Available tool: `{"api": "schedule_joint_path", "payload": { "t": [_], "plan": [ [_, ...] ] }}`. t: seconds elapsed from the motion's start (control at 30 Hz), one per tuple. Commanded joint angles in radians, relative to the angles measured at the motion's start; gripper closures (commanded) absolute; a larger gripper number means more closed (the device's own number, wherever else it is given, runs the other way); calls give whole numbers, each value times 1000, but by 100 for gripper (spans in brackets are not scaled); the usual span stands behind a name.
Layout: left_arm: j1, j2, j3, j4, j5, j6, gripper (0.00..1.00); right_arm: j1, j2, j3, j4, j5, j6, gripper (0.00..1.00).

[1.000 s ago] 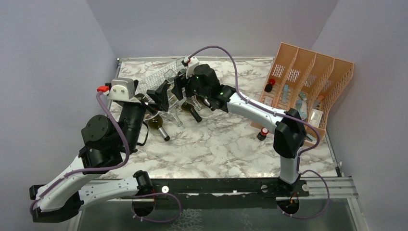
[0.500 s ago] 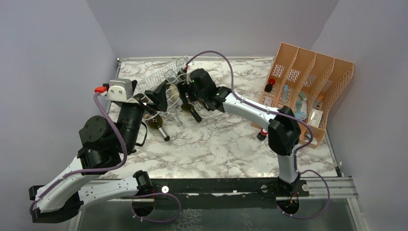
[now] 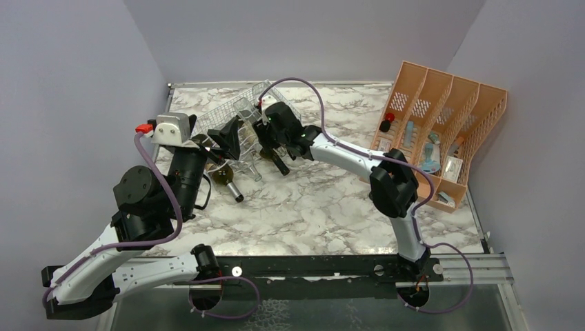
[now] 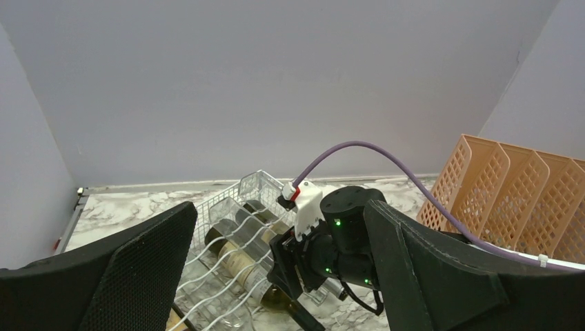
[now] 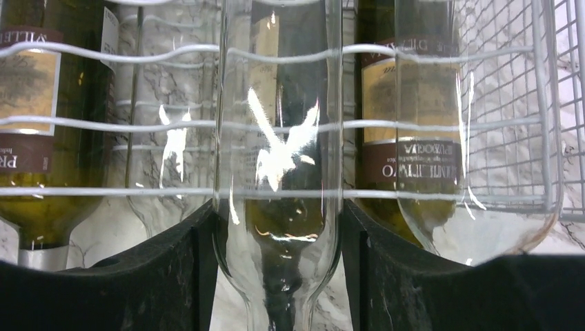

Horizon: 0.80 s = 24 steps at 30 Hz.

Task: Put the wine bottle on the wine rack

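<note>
The table [image 3: 324,207] has a white marble pattern with grey veins. On its right side stands an orange plastic file organizer [image 3: 441,103] with slotted walls and several compartments side by side. Inside the compartments lie small packets [image 3: 453,165] and some bluish things, too small to name. A small black object [image 3: 388,118] with a red cap sits at the organizer's left wall; whether it is inside or outside, I cannot tell. Pale lilac walls [image 3: 310,34] enclose the table on three sides.

Wine rack [image 3: 222,117]: 1. Orange file organizer [image 3: 448,110]: 1, w/ 4 slots. Bottles in right wrist view: 4 for sure.
- 2 dark green w/ labels: left dark bottle [image 5: 41,152], right dark bottle [image 5: 378,93].
- 2 clear: middle clear bottle [image 5: 276,138], right clear bottle [image 5: 483,231].

Poss. more bottles; can't tell.
</note>
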Motion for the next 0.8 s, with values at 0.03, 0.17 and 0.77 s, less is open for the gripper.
{"api": "schedule_joint_path", "payload": {
  "t": [0.03,0.17,0.77],
  "plan": [
    [-2,-6,10,-3,-20,7,1,6,48,64,93,35,-1,52],
    [-2,-6,12,-5,-22,6,1,7,72,74,121,30,6,55],
    [-2,9,53,-5,-19,37,1,6,-60,59,113,-18,30,0]
  ]
}}
